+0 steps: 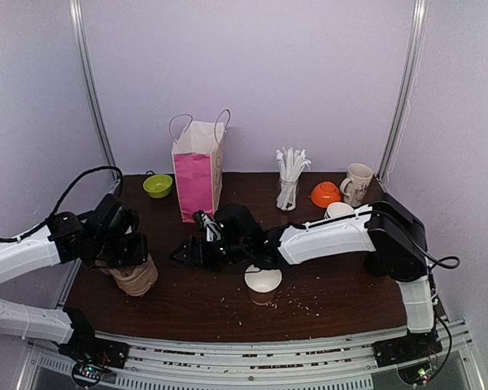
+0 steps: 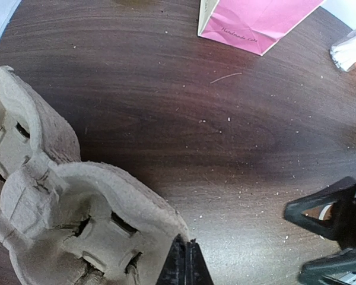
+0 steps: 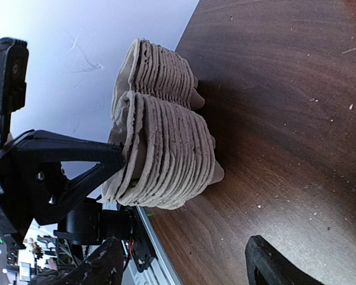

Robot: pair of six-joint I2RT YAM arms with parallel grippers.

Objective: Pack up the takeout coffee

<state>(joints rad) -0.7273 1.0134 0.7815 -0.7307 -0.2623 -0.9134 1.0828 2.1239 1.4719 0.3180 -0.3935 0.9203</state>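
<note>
A brown paper takeout coffee cup (image 1: 263,282) with a white top stands on the dark table, just in front of my right forearm. A second cup (image 1: 339,210) shows behind that arm. A stack of grey pulp cup carriers (image 1: 134,275) (image 2: 59,208) (image 3: 166,154) sits at the left. My left gripper (image 1: 134,248) (image 2: 188,261) is shut on the rim of the top carrier. My right gripper (image 1: 187,252) (image 3: 184,267) is open with nothing between its fingers. It hovers low over the table, right of the stack and pointing at it.
A pink paper bag (image 1: 197,179) (image 2: 255,21) stands open at the back centre, with a green bowl (image 1: 158,186) to its left. A glass of white stirrers (image 1: 289,183), an orange bowl (image 1: 325,194) and a cream mug (image 1: 358,183) are at the back right.
</note>
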